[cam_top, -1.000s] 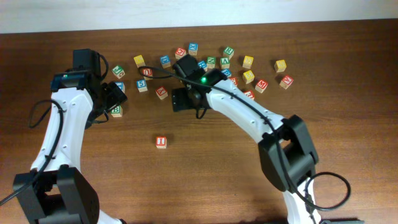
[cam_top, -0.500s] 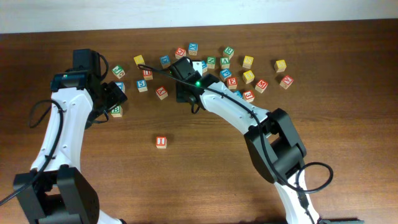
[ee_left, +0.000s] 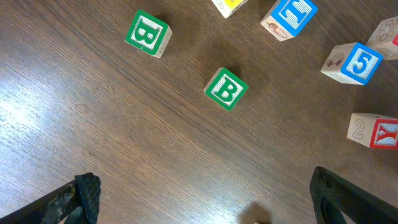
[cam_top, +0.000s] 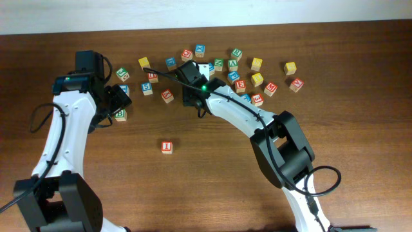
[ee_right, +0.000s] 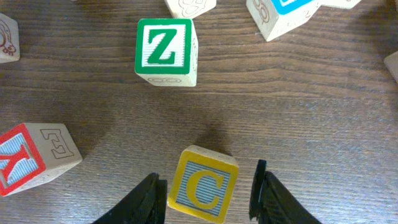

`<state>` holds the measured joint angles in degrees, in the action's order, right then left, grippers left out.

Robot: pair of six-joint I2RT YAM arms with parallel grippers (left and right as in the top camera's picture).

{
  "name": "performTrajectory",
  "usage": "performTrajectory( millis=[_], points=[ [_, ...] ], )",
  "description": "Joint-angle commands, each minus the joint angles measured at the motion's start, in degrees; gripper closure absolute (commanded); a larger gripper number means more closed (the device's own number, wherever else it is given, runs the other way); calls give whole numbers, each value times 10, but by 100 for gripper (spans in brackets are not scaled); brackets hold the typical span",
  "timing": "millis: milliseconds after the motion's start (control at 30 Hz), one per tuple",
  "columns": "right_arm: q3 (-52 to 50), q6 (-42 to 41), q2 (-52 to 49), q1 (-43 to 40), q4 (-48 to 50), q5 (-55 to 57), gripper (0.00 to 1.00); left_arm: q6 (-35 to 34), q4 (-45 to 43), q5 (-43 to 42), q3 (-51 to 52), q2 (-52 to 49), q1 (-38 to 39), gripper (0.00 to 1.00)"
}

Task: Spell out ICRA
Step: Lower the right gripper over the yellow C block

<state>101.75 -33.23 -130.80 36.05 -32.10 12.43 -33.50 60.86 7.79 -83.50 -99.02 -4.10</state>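
At the back cluster, right end effector (ee_right: 208, 190) now straddles the C block (ee_right: 200, 185) on the desk (ee_right: 323, 130), jaws narrowing but not yet pinching: second letter nearly secured. Left end effector (ee_left: 202, 202) gapes wide, empty.

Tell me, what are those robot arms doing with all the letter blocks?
They are spelling ICRA with the blocks. The red I block sits alone, away from the pile. The right gripper is down over the yellow C block, with a finger on each side. A small gap shows, so the block is not squeezed yet. The left gripper is wide open and empty, above two green B blocks.
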Motion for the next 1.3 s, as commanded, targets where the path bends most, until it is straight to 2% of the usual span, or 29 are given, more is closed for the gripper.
performTrajectory(
  millis=[0,300,533,700,967,1200,1267],
  points=[
    [-5,-3,-11,-1,0,16,61,-3,1,6,2,-4,-1,1],
    [-6,-3,-24,-1,3,16,61,-3,1,7,2,-4,-1,1],
    [-6,-3,-28,-1,-5,16,71,-3,1,6,2,-4,-1,1],
    [-6,-3,-28,-1,-7,16,72,-3,1,6,2,-4,-1,1],
    [-6,-3,-28,-1,-12,16,66,-3,1,6,2,-4,-1,1],
    [-6,-3,-28,-1,-11,16,66,-3,1,6,2,-4,-1,1],
    [-6,-3,-28,-1,-11,15,60,-3,1,6,2,-4,-1,1]
  ],
)
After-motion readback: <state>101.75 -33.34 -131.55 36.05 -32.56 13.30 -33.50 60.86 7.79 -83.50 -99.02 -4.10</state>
